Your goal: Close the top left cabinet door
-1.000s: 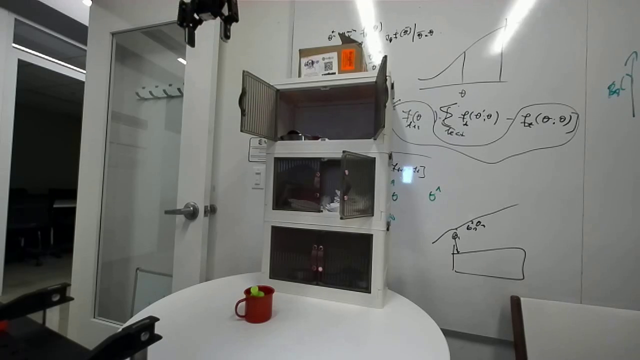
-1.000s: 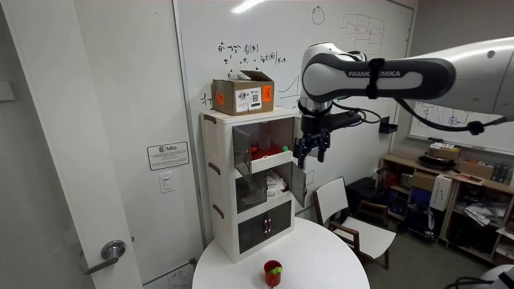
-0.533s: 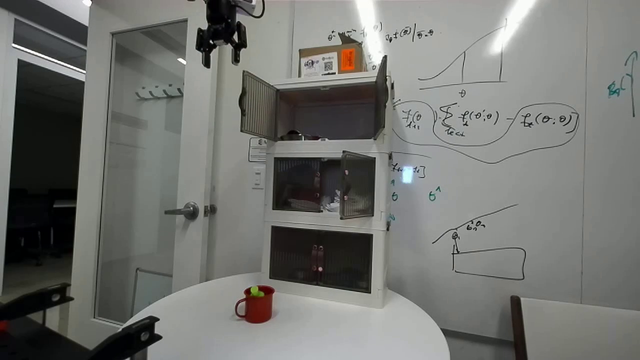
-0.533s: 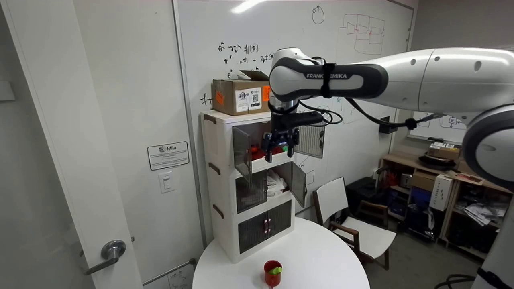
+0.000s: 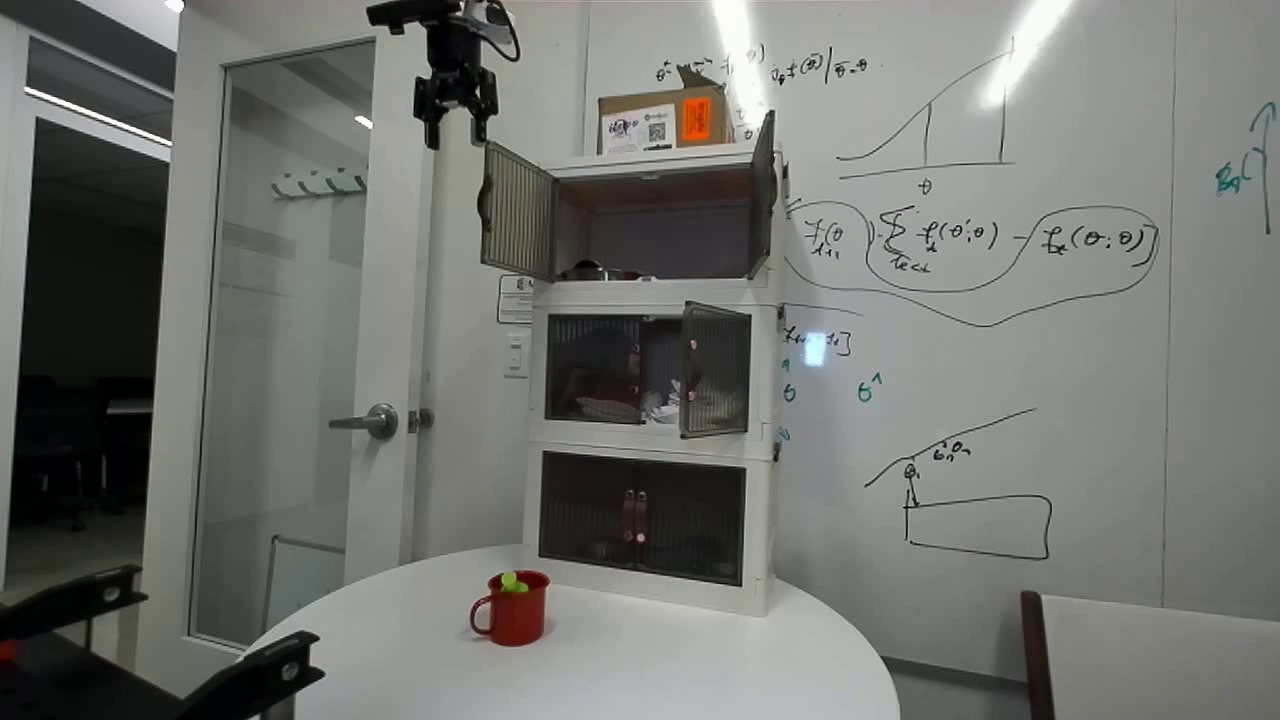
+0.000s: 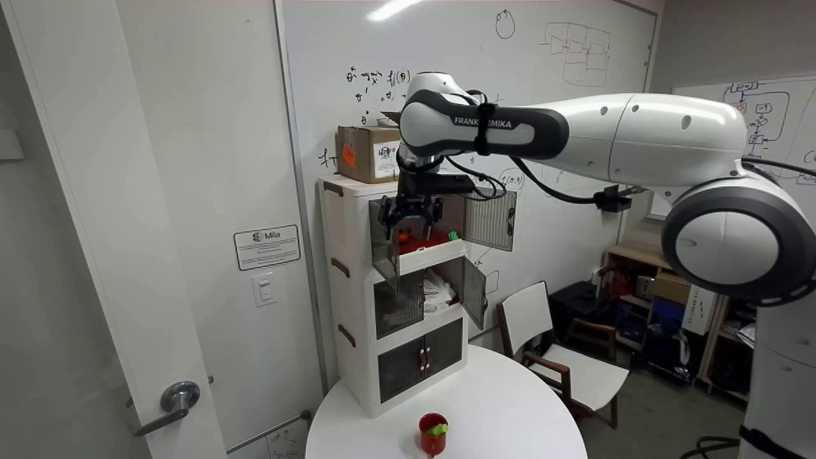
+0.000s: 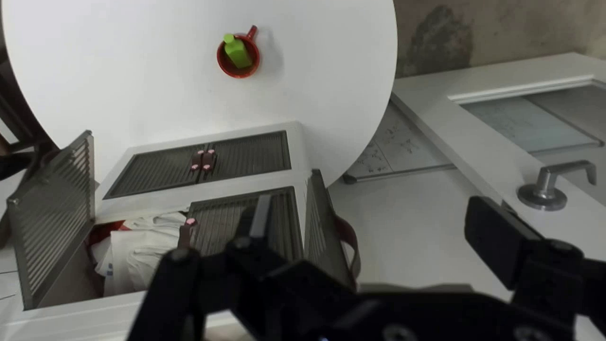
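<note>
The top left cabinet door (image 5: 517, 210) is a ribbed dark grey-brown panel with a curved handle. It stands swung wide open at the left of the white cabinet (image 5: 655, 292). It also shows in an exterior view (image 6: 385, 260), its upper part behind my gripper (image 6: 408, 234). In an exterior view my gripper (image 5: 456, 138) hangs fingers down, just above and left of the door's top edge. It is open and holds nothing. In the wrist view the door (image 7: 324, 227) and its handle (image 7: 349, 244) appear between the spread fingers of the gripper (image 7: 369, 210); contact is not visible.
The matching right-hand door (image 6: 489, 220) is also open. The middle tier's right door (image 5: 716, 370) stands ajar. A cardboard box (image 5: 665, 120) sits on the cabinet top beside the arm. A red mug (image 5: 517, 610) stands on the round white table (image 5: 640, 670).
The arm has swung across the cabinet front toward the top left door, and the gripper has come closer to it at about the same height. The gripper stays open. The doors have not moved.
</note>
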Tool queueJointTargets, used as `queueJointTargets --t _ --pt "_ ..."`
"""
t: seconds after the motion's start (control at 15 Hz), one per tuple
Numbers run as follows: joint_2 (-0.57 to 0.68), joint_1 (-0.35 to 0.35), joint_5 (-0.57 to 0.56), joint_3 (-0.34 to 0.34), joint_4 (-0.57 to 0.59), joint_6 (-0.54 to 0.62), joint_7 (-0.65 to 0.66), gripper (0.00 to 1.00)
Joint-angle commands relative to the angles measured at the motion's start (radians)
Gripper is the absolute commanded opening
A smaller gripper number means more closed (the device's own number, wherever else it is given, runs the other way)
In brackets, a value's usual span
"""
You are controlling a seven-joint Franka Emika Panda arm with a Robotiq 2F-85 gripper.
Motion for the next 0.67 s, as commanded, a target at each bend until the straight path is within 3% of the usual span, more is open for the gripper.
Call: queueJointTargets --t 0.0,0.27,0.6 --pt "0.046 0.03 -0.073 0.003 0.065 0.114 0.092 1.0" --pt "0.052 0.067 -0.291 -0.011 0.038 0.249 0.187 1.0" --pt "0.079 0.079 -0.512 -0.021 0.031 0.225 0.294 1.0"
